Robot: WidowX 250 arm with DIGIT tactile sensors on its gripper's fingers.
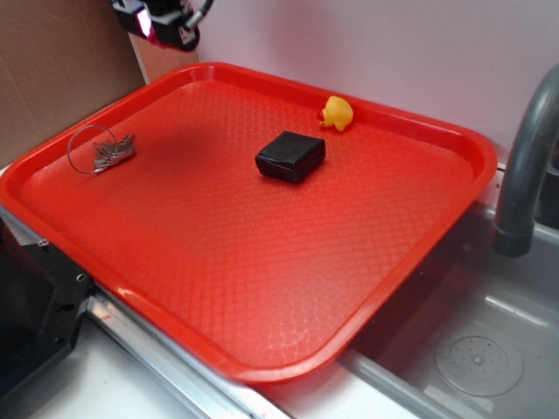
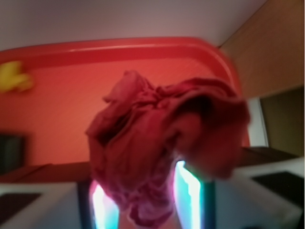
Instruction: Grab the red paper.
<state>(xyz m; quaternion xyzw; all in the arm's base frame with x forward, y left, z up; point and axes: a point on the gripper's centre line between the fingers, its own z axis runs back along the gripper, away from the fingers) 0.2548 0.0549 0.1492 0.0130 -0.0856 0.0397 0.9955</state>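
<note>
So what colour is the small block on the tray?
Black; the block on the tray shows best in the exterior view.

On the large red textured plastic tray [image 1: 218,262], the small black block [image 1: 291,156] sits near the middle, the yellow rubber duck [image 1: 337,113] behind it by the rim, the metal key ring [image 1: 102,151] far left

Pale wall [image 1: 367,44] behind, brown cardboard panel [image 1: 52,70] to the left, grey sink basin [image 1: 472,340] at lower right with a grey faucet [image 1: 524,166], white counter edge [image 1: 113,393] in front, soft even light
</note>
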